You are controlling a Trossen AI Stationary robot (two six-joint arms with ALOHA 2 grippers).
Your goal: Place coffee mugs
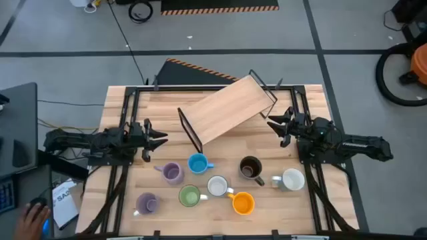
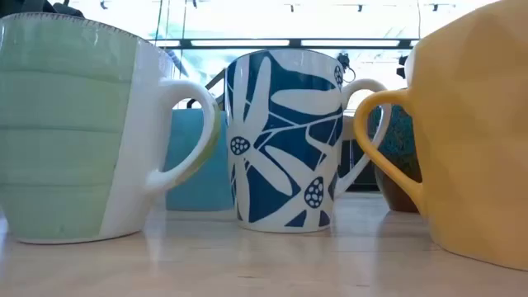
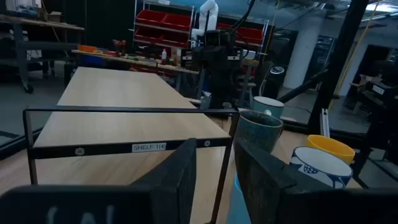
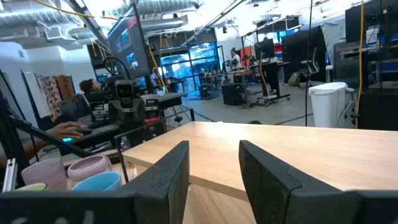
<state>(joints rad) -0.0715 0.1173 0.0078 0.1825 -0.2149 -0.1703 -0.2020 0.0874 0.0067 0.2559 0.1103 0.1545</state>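
We find both grippers — left gripper (image 1: 162, 139), right gripper (image 1: 272, 121) — parted and empty beside the shelf (image 1: 227, 109); the mugs (image 1: 199, 163), glazed, rigid, breakable, want a rim-wall pinch.

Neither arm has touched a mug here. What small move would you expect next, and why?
Probably the left gripper drops toward the nearest lilac mug. Its fingers stand apart with nothing between them, that mug sits just in front of it, and the wooden shelf holds no mugs. The right gripper is likewise open and unloaded.
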